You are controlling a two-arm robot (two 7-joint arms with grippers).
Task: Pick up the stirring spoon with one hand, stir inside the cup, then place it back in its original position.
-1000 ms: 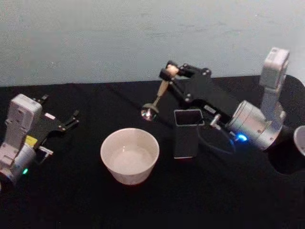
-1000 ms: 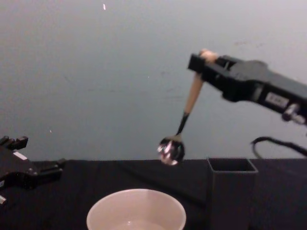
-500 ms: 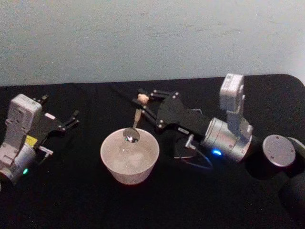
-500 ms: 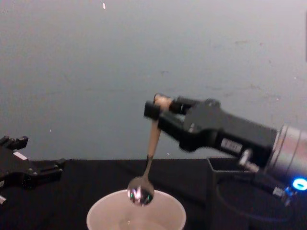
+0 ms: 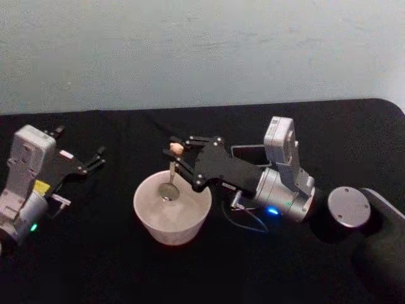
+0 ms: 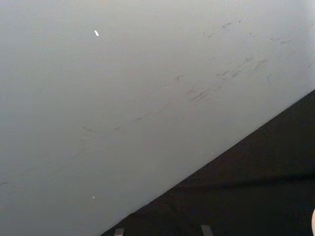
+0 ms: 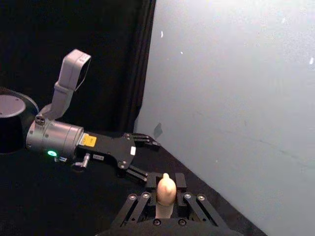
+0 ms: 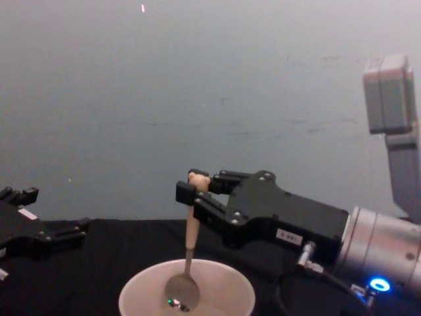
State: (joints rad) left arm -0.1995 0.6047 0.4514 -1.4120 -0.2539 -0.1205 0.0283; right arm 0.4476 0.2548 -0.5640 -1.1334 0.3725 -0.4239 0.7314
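**Right claw holds spoon down in the cup**

The right claw (image 5: 177, 151) is closed on the stirring spoon (image 5: 168, 191), pinching the beige handle close under its top end. In the right wrist view the rounded handle tip (image 7: 166, 189) stands up between the two fingers, which press on it from either side. The spoon hangs nearly upright from this grip. In the chest view its shiny bowl (image 8: 182, 289) sits below the rim of the cup (image 8: 223, 283), low inside it; whether it touches the bottom cannot be told.

The right arm reaches in from the right, low over the black table (image 5: 190, 272), with its forearm stretched toward the cup (image 5: 171, 231) and the claw poised above the cup's far side. Part of that arm passes in front of the dark square holder (image 5: 250, 147), which stands just right of the cup.

The left claw (image 5: 81, 140) rests well apart on the left side of the table, fingers spread wide with nothing between them, pointing toward the wall behind.
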